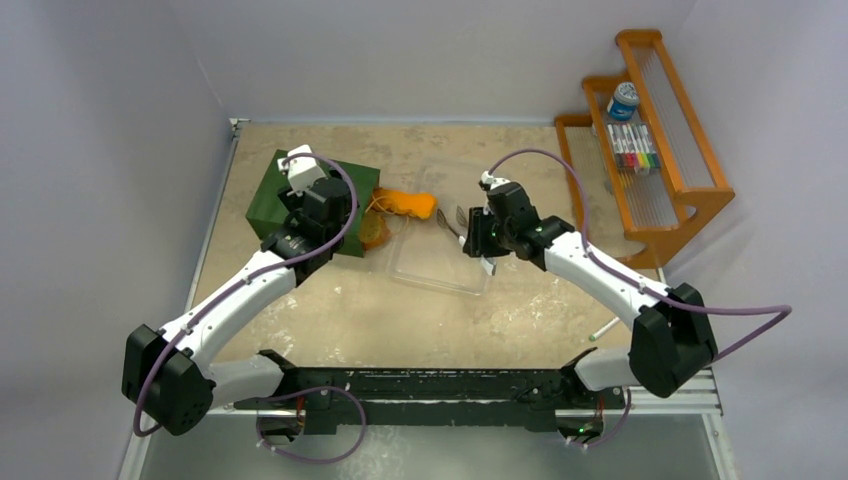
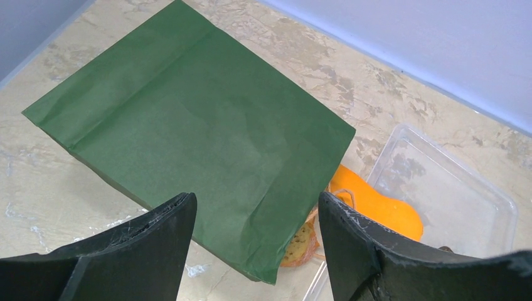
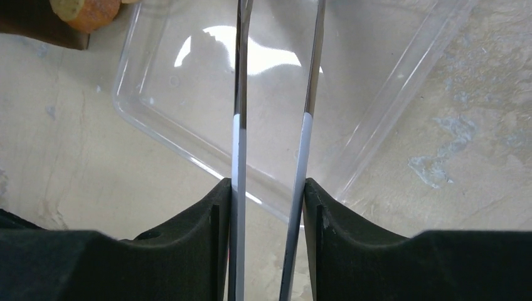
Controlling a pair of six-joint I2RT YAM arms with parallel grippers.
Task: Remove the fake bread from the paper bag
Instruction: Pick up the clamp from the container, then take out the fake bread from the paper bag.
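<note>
The dark green paper bag [image 1: 290,195] lies flat at the back left, its mouth toward the clear tray. It fills the left wrist view [image 2: 188,119]. An orange gourd-shaped thing sticks out of the mouth, and a tan crusted slice [image 1: 375,232] lies beside it. Both show in the left wrist view, the orange thing and the slice [image 2: 301,246]. My left gripper [image 1: 315,225] is open and empty above the bag's near edge [image 2: 256,200]. My right gripper [image 1: 480,237] is shut on metal tongs [image 3: 241,94], which point over the tray.
A clear plastic tray [image 1: 440,270] sits at the middle of the table, its rim in the right wrist view [image 3: 401,81]. An orange wooden rack [image 1: 660,130] with markers and a blue-lidded jar stands at the back right. A small white stick [image 1: 603,332] lies by the right arm.
</note>
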